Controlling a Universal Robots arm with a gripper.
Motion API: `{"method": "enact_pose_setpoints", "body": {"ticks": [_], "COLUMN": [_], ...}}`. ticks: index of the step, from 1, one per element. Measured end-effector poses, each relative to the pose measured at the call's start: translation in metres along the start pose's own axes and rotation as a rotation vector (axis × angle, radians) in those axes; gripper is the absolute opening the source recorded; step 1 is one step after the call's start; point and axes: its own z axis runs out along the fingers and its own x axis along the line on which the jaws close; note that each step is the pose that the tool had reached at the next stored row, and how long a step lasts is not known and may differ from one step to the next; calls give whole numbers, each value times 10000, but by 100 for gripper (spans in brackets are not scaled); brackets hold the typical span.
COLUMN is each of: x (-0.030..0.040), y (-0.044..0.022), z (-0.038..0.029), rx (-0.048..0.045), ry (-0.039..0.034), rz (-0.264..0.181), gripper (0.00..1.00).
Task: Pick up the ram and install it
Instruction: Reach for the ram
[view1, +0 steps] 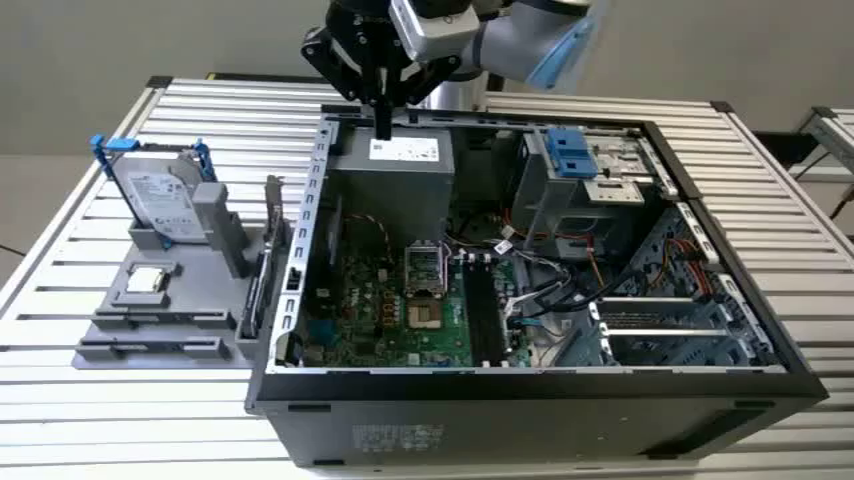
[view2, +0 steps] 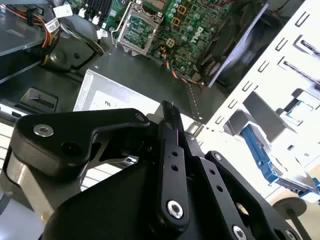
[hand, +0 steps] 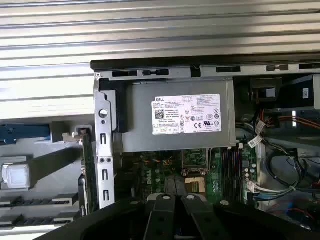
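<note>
Black gripper (view1: 383, 128) hangs above grey power supply (view1: 394, 180) in open computer case (view1: 534, 405), fingers pressed together, empty. Ram (view1: 267, 265) stands on edge in grey tray (view1: 160, 322), in long holders at front.

Ram (hand: 88, 170) seemingly on edge in tray (hand: 47, 166).

The gripper (view1: 384, 130) is hanging over the open computer case (view1: 534, 377), its fingers pressed together and pointing down at the grey power supply (view1: 394, 172); the ram (view1: 267, 265) is standing on edge in the grey tray (view1: 147, 342) at the exterior view's left, in the long holders at the tray's front; the hard drive (view1: 160, 200) is standing upright in the same tray.
</note>
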Motion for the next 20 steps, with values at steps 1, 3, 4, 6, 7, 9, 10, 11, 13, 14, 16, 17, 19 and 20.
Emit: {"method": "enact_pose_setpoints", "body": {"ticks": [1, 3, 4, 6, 7, 9, 10, 11, 13, 14, 16, 17, 19, 20], "x": [0, 0, 0, 0, 0, 1, 5, 10, 24, 32, 60, 72, 101, 116], "y": [0, 0, 0, 0, 0, 0, 0, -1, -2, -3, -4, -5, -7, -8], "z": [0, 0, 0, 0, 0, 0, 0, 0, -1, -1, -2, -2, -2, -3], "rx": [0, 0, 0, 0, 0, 0, -1, 0, 1, 0, 0, 1, -1, 0], "ry": [0, 0, 0, 0, 0, 0, -1, 0, 1, 0, 0, 0, 0, 0], "rz": [-1, -1, -1, 0, -1, -1, 0, 0, 0, 0, -1, -1, 0, 0], "gripper": [0, 0, 0, 0, 0, 0, 0, 0, 0, 0, 0, 0, 0, 0]}}
